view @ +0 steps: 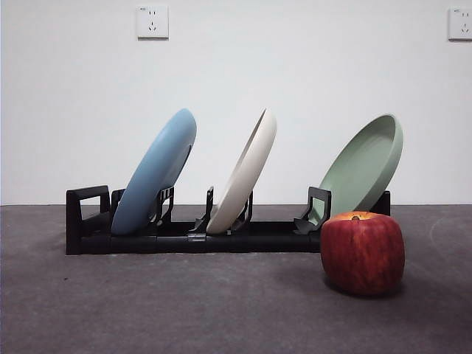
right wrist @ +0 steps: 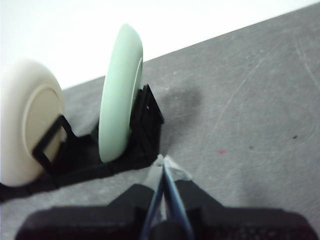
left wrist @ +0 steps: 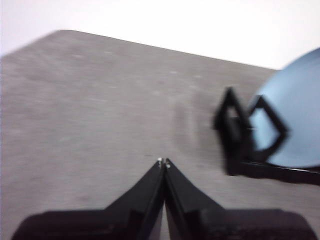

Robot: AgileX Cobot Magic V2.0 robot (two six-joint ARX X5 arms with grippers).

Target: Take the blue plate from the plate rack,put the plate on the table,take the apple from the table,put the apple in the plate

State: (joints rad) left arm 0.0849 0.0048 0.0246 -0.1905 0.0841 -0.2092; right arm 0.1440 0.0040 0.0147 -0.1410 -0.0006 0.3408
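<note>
Front view first: your plate rack [view: 184, 237] sits across the table [view: 147, 310] holding three plates, all leaning to the right. The blue plate [view: 155, 171] is in the slot nearest the loop handle at the left end, the cream-white plate [view: 243, 171] stands in the middle, and the sage-green plate [view: 363, 169] is at the right end. The apple [view: 362, 253] rests on the table just in front of the rack's right end, covering the foot of the green plate. Two wall sockets [view: 152, 21] show high on the white wall. Neither arm enters this view.

Left wrist view, blurred: your left pincer [left wrist: 163, 162] is clenched, tips meeting, above bare table. The blue plate [left wrist: 292, 117] and the rack's handle end [left wrist: 235, 130] lie off to one side, well apart from it.

Right wrist view: your right pincer [right wrist: 162, 161] is clenched too, grasping nothing, close to the rack end [right wrist: 145, 125] where the green plate [right wrist: 120, 95] stands, the cream plate [right wrist: 27, 125] beyond. The apple is out of sight here.
</note>
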